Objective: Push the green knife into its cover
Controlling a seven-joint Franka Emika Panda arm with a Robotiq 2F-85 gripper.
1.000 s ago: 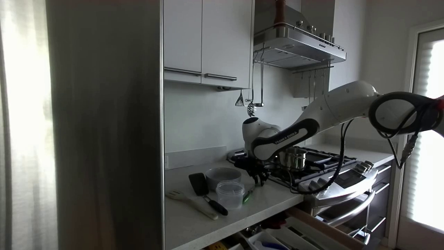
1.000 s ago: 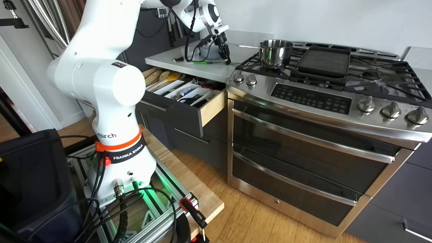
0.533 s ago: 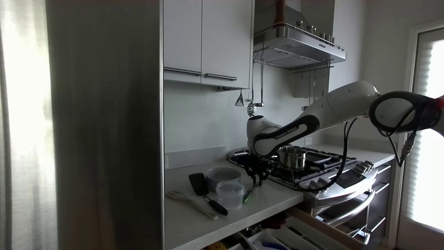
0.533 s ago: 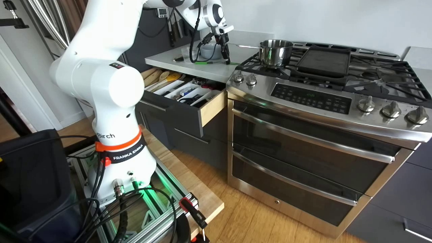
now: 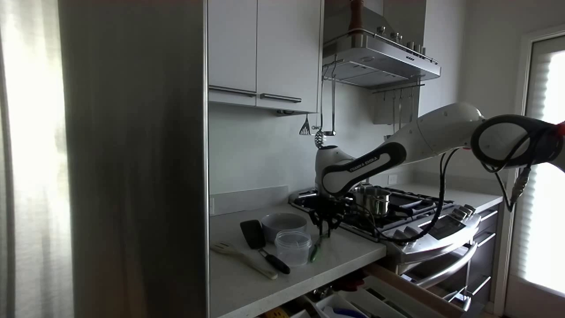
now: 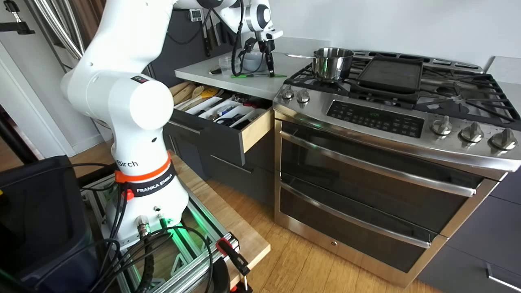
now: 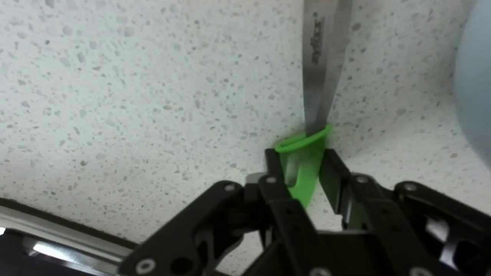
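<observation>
Wrist view. Hand (image 7: 301, 165) gripping the green cover (image 7: 305, 175) near its mouth, 2 pads (image 7: 330, 176) against its sides. Knife (image 7: 323, 57) lies with its tip inside that mouth, in the right half of the opening; most of the blade bare. Depth of entry: can't tell. Grey bowl (image 7: 477, 84) to the right, apart from the blade.

Risk 1: off-centre entry. Tip may snag on the cover's right inner wall; pushing harder could twist the cover between the pads.

In an exterior view: green handle (image 5: 314, 252) on the surface (image 5: 348, 256), to the near side of the hand, just beside a clear tub (image 5: 293, 248); contact can't be told. Nothing seen bracing it.

Risk 2: unbraced handle. Pressing the cover on may merely slide the knife toward the near edge, or swing it into the tub.

In an exterior view: cover's end pokes out right of the hand, toward the stove (image 6: 378, 162); handle to the left.

Risk 3: overlap looks shallow. Any lift or tilt would probably free the tip.
</observation>
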